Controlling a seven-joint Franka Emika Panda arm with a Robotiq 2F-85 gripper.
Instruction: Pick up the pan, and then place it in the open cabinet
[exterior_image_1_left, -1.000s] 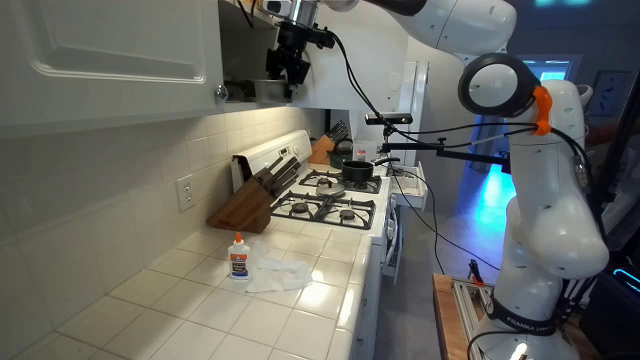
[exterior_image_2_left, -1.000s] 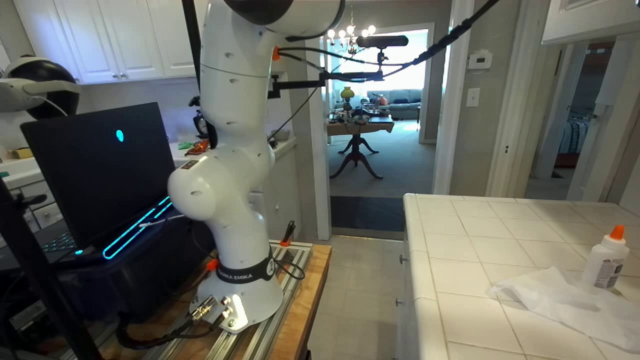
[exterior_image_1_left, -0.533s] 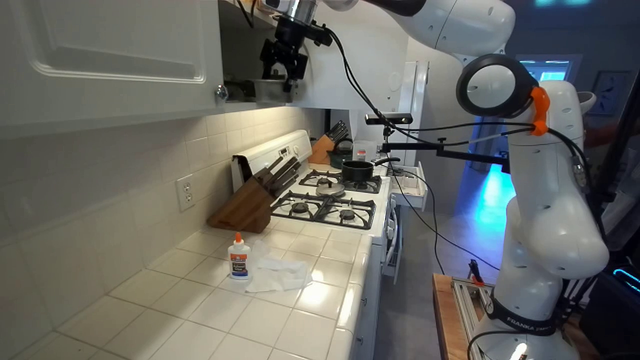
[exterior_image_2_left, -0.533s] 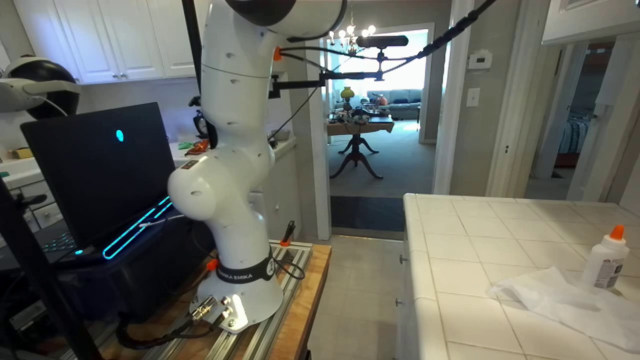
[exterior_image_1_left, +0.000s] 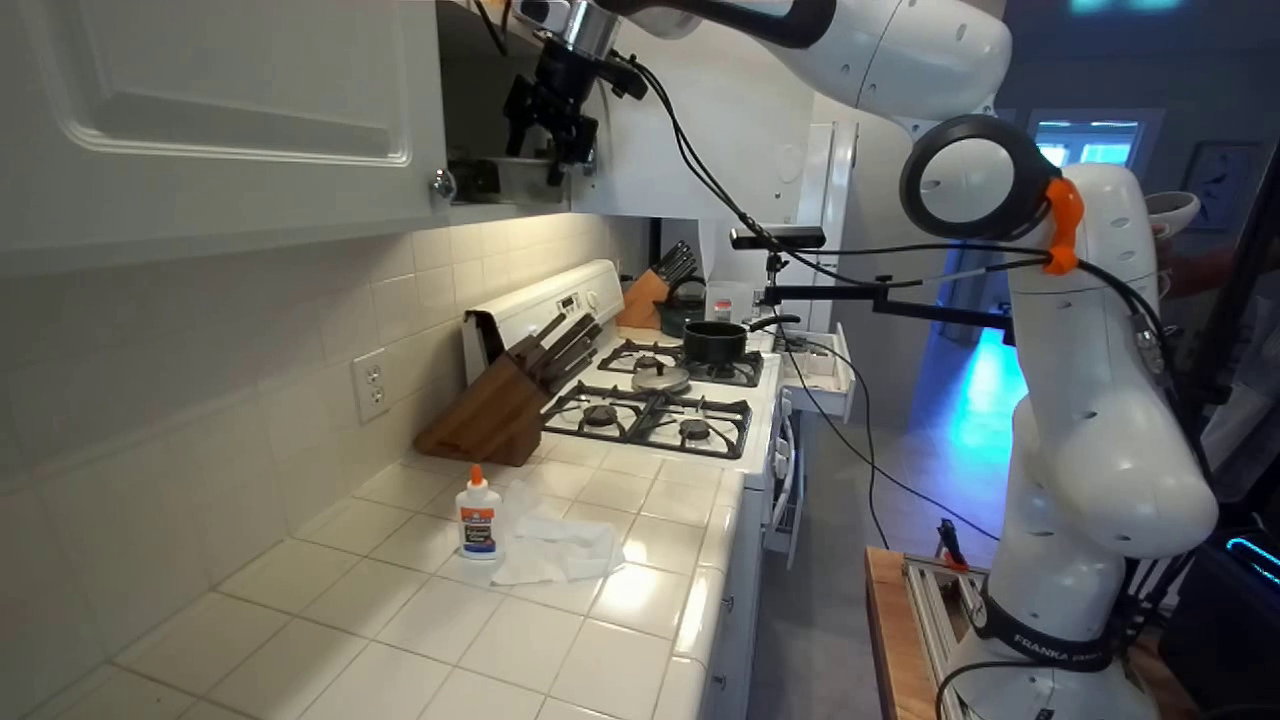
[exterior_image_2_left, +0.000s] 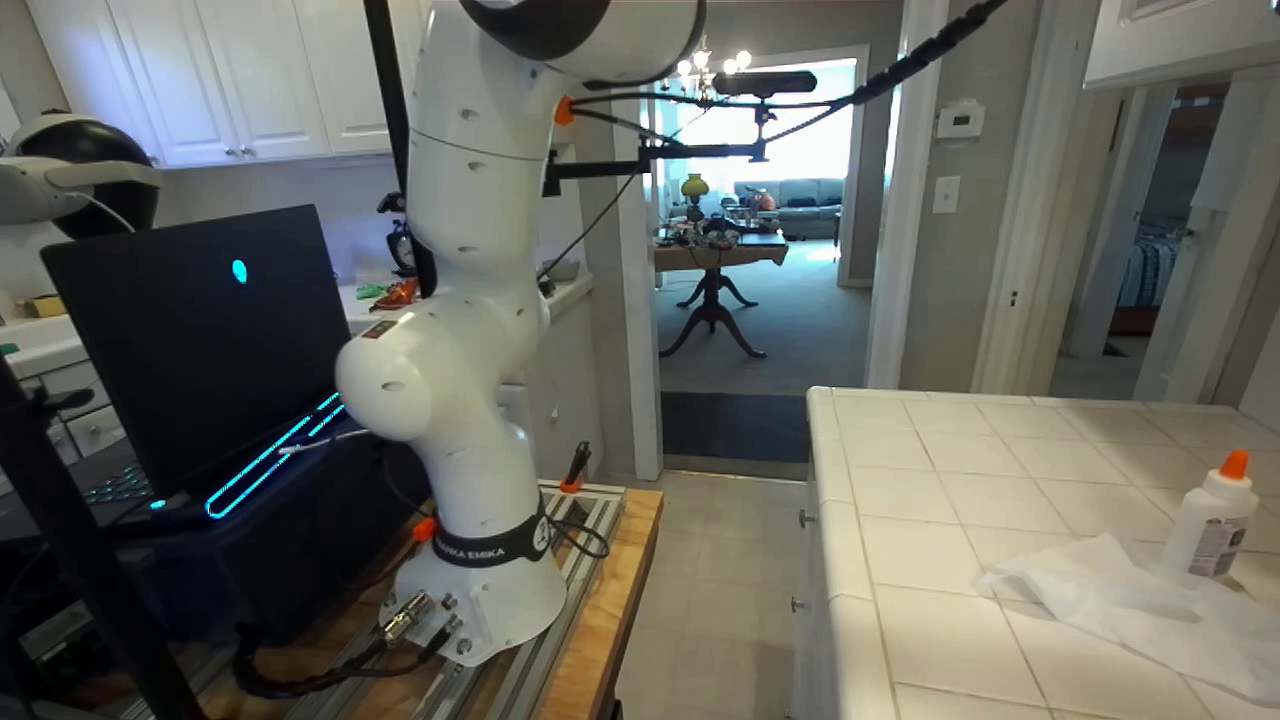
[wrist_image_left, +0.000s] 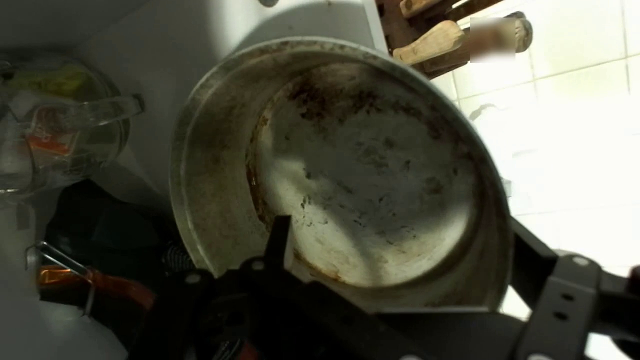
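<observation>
The far window (exterior_image_2_left: 830, 150) blazes white in an exterior view — a lit chandelier (exterior_image_2_left: 702, 60) hangs before it, a pedestal table (exterior_image_2_left: 720, 257) below! And blue light (exterior_image_1_left: 985, 415) gleams on the floor (exterior_image_1_left: 825, 620), a warm glow (exterior_image_1_left: 500, 245) on the tiled wall (exterior_image_1_left: 200, 420).

The arm (exterior_image_1_left: 1120, 470) rises from its base (exterior_image_2_left: 510, 612), bends at the dark-ringed elbow (exterior_image_1_left: 968, 190) and stretches high across to a tilted wrist (exterior_image_1_left: 591, 28). The gripper (exterior_image_1_left: 536, 166) hangs below — its fingers (wrist_image_left: 533, 254) aimed downward and spread well apart, as far as the shadowed wrist view lets one judge.
</observation>
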